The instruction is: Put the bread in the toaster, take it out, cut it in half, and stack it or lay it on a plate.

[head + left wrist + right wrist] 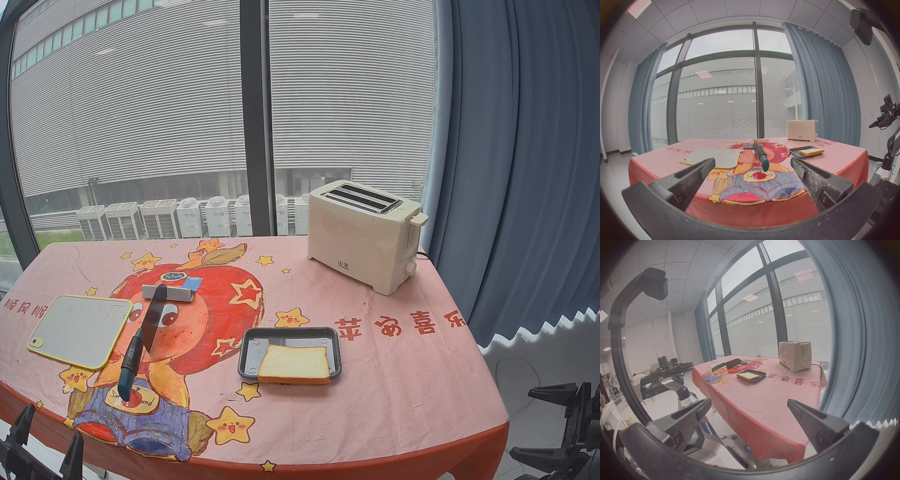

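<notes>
- We are seeing the left gripper [752, 162] as dark grey, with two wedge-shaped fingers [684, 184] tapering to blunt tips.
- The inner faces are showing a rough, speckled, scuffed surface.
- Each finger is carrying one small round screw [680, 197] near its root.
- A broad curved dark bar [750, 225] is joining the two fingers.
- The right gripper [749, 402] is looking alike: dark grey wedges, one screw apiece.
- We are making out the left arm [662, 377] as black and blocky.

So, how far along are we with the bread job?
Nothing done yet: the bread lies whole on the tray, and the toaster shows no slice in its slots. Nothing in hand: left gripper and right gripper are open, off the table. To do: toasting, cutting with the knife on the board, plating.
</notes>
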{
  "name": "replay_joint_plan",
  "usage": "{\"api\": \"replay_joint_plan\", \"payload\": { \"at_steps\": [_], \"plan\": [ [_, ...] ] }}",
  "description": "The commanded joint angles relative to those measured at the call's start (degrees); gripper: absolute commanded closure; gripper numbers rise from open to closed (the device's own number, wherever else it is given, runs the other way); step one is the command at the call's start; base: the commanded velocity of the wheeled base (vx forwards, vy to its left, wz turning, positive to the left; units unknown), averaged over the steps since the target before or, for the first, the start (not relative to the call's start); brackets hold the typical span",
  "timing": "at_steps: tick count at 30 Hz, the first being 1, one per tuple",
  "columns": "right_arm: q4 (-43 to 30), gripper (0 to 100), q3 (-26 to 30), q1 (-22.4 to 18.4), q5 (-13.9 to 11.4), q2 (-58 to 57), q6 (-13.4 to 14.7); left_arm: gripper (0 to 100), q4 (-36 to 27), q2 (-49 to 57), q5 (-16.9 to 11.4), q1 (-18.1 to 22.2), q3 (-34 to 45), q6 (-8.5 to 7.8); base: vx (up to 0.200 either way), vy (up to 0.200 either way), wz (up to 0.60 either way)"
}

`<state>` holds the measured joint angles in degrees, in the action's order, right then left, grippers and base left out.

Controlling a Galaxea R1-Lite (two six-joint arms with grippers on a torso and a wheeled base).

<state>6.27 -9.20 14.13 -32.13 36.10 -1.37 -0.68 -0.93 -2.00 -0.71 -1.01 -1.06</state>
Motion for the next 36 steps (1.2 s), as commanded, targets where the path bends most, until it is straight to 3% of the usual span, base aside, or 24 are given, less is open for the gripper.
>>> {"api": "replay_joint_plan", "payload": {
  "at_steps": [1,18,36],
  "plan": [
    [0.2,0,-0.1,1.2,0.0,2.3,0.0,0,0.0,0.3,0.0,0.0,0.8,0.01,0.000,0.000,0.00],
    [0.3,0,-2.9,4.8,0.1,8.8,0.0,0,0.0,0.3,0.0,0.0,0.8,0.01,0.000,0.000,0.00],
    [11.3,0,-3.8,8.5,0.3,22.0,0.8,0,0.0,0.3,0.0,0.0,0.8,0.01,0.000,0.000,0.00]
  ]
}}
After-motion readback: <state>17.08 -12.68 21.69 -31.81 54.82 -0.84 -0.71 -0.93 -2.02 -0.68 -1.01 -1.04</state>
